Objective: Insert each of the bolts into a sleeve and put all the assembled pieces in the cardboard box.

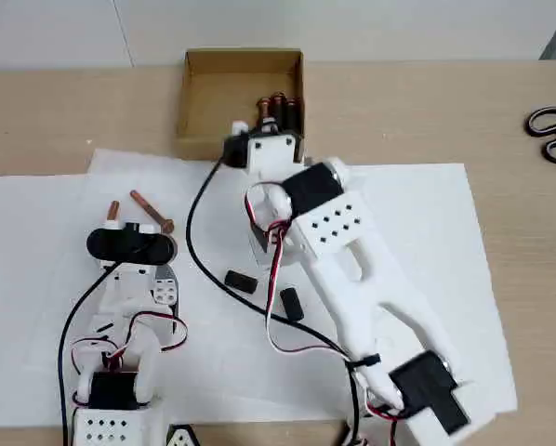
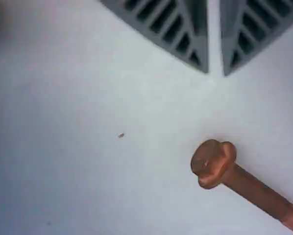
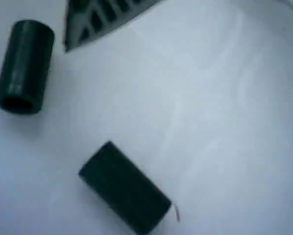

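Two copper bolts lie on the white paper: a long one (image 1: 152, 212) and a shorter-looking one (image 1: 112, 212) partly hidden by the left arm (image 1: 129, 246). My left gripper (image 2: 215, 72) hovers just short of a bolt's hexagonal head (image 2: 212, 164), its grey fingertips shut with nothing between them. Two black sleeves (image 1: 242, 281) (image 1: 291, 304) lie loose near the paper's middle. My right gripper (image 1: 258, 237) hangs above them, open and empty, one grey finger (image 3: 102, 17) close to the upright-looking sleeve (image 3: 24, 66); the other sleeve (image 3: 127, 188) lies farther off. Several assembled pieces (image 1: 278, 111) sit in the cardboard box (image 1: 199, 93).
White paper (image 1: 427, 214) covers most of the wooden table. Scissors (image 1: 552, 133) lie at the far right edge. Black cables (image 1: 199, 242) trail across the paper between the two arms. The right arm's body stretches diagonally from the lower right toward the box.
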Robot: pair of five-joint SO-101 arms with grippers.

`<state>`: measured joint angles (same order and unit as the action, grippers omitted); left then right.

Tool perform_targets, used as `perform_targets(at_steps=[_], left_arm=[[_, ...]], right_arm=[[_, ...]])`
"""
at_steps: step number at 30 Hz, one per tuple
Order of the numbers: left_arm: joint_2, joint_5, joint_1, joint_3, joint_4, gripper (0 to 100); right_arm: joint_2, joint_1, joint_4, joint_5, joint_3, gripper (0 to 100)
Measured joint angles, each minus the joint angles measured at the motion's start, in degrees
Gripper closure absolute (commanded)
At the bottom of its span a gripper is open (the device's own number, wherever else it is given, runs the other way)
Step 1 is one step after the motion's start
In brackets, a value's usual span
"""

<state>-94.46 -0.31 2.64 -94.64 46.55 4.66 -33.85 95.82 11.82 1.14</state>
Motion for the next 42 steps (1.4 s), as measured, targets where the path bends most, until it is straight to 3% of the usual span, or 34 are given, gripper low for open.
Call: perform_targets(at_steps=[15,22,42], left_arm=[[0.0,0.0,0.0,0.0,0.0,99],[0.0,0.0,0.0,0.0,0.0,99],[0.0,0.0,0.0,0.0,0.0,99]], right_arm=[[0.8,-0.1,-16.6,0.0,-17.8,76.8],[0.8,-4.8,-21.6,0.0,-23.9,76.8],[0.9,-6.2,-22.9,0.2,-30.3,76.8]])
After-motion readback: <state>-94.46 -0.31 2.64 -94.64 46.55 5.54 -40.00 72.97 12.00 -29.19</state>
